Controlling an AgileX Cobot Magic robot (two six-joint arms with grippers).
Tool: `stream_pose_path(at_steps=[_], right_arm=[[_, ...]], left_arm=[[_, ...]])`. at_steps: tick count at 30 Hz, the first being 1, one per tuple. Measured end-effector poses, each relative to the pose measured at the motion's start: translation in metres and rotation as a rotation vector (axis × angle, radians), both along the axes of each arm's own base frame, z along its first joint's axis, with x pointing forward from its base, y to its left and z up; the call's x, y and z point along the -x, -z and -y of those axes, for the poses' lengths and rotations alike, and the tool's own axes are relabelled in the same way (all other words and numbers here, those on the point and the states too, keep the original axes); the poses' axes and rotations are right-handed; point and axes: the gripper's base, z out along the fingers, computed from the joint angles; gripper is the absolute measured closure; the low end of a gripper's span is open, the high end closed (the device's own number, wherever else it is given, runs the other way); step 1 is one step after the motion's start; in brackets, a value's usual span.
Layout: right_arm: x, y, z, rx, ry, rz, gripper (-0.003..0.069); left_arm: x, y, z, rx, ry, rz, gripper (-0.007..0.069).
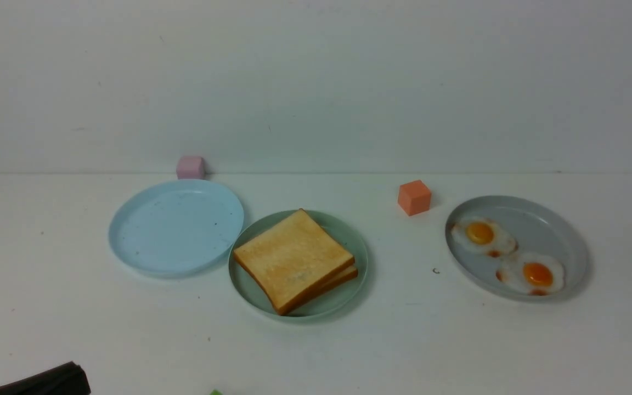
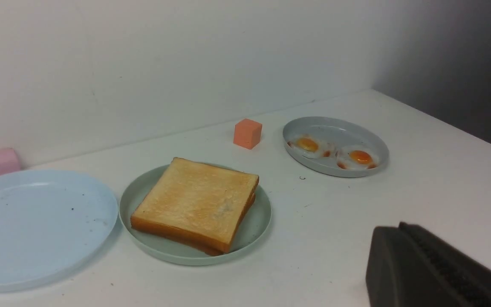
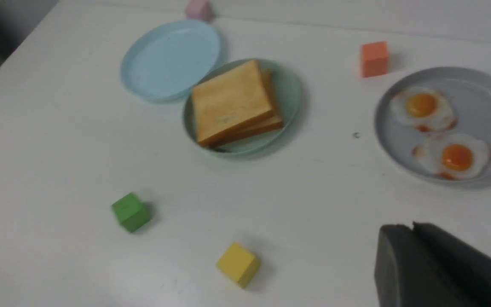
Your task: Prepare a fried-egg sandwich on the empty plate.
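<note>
**Op:** White tabletop (image 1: 316,351), pale wall (image 1: 316,82) behind. What have you got on it?

**Obs:** Three plates in a row, seen from the front view. You have the blue plate (image 1: 176,227) on the left, and it is bare apart from a few dark specks. The green plate (image 1: 349,241) sits mid-table, its rim just beside the blue one (touching or not, cannot tell). The grey plate (image 1: 546,219) is well apart on the right.

**Op:** Where's the toast?

**Obs:** Both slices are on the green plate, stacked. The top slice (image 1: 292,258) lies flat, one corner toward the wall. The lower slice (image 1: 343,276) peeks out along the right edge, slightly offset.

**Op:** Eggs?

**Obs:** Two, both on the grey plate. The far egg (image 1: 480,234) is toward the left rim and the near egg (image 1: 532,273) is just beside it, the whites almost meeting. Neither touches the toast.

**Op:** Your grippers?

**Obs:** The left gripper (image 2: 399,228) shows as a dark block low in its wrist view. The fingers look pressed together along a seam, with nothing between them. The right gripper (image 3: 411,228) looks the same, closed on nothing. Both are well clear of the plates. Only a dark sliver of the left arm (image 1: 47,381) shows in the front view, at the near left corner.

**Op:** Loose items?

**Obs:** Orange cube (image 1: 414,197) between the green and grey plates, toward the wall. Pink cube (image 1: 190,167) behind the blue plate. Green cube (image 3: 130,212) and yellow cube (image 3: 238,263) on the near side of the table.
</note>
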Motion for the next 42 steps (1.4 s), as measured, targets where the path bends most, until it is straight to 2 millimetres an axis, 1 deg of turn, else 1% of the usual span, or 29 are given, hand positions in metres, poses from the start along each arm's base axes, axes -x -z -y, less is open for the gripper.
stream_pose_path(at_steps=[1,2,3,4,5,6,7,8,10,11,12,14,16,42], right_arm=[[0.003,0.023,0.006,0.020,0.055,0.048,0.0665],[0.006,0.034,0.009,0.031,0.081,0.101,0.0669],[0.006,0.051,0.013,0.049,0.120,0.141,0.0670],[0.004,0.057,0.013,0.054,0.129,0.123,0.0670],[0.005,0.092,0.018,0.080,0.201,0.182,0.0669],[0.007,0.104,0.019,0.085,0.224,0.210,0.0669],[0.006,0.128,0.022,0.092,0.268,0.230,0.0669],[0.007,0.131,0.022,0.090,0.275,0.255,0.0669],[0.007,0.168,0.025,0.098,0.324,0.266,0.0669],[0.007,0.195,0.026,0.098,0.344,0.275,0.0670],[0.007,0.197,0.026,0.098,0.345,0.275,0.0670],[0.006,0.225,0.026,0.097,0.351,0.259,0.0670],[0.005,0.240,0.026,0.100,0.350,0.224,0.0670],[0.004,0.239,0.026,0.072,0.355,0.245,0.0662]], left_arm=[[0.000,0.000,0.000,-0.001,0.000,-0.001,0.0638],[0.000,0.000,0.000,-0.001,0.000,-0.001,0.0638],[0.000,0.000,0.000,-0.001,0.000,-0.001,0.0638],[0.000,0.000,0.000,-0.001,0.000,-0.001,0.0638],[0.000,0.000,0.000,-0.001,0.000,-0.001,0.0638],[0.000,0.000,0.000,-0.001,0.000,-0.001,0.0638],[0.000,0.000,0.000,0.000,0.000,-0.002,0.0638],[0.000,0.000,0.000,0.000,0.000,-0.002,0.0638],[0.000,0.000,0.000,0.001,0.000,-0.002,0.0638],[0.000,0.000,0.000,0.001,0.000,-0.002,0.0638],[0.000,0.000,0.000,0.001,0.000,-0.002,0.0638],[0.000,0.000,0.000,0.001,0.000,-0.002,0.0638],[0.000,0.000,0.000,0.002,0.000,-0.003,0.0637],[0.000,0.000,0.000,0.001,0.000,-0.004,0.0622]])
